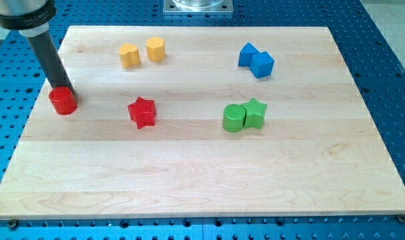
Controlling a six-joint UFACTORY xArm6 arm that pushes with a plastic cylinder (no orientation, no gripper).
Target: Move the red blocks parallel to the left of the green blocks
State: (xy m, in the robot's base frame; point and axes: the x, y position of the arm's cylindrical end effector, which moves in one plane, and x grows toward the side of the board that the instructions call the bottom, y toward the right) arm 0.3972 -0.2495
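A red cylinder (62,101) sits near the board's left edge. My tip (62,87) stands right behind it at its top side, touching or nearly touching it. A red star (142,112) lies to the right of the cylinder, left of the board's middle. A green cylinder (234,118) and a green star (254,112) sit touching each other right of the middle, roughly level with the red star.
Two yellow blocks (129,55) (156,49) sit side by side at the top left. Two blue blocks (248,54) (262,65) touch at the top right. The wooden board (202,180) lies on a blue perforated table.
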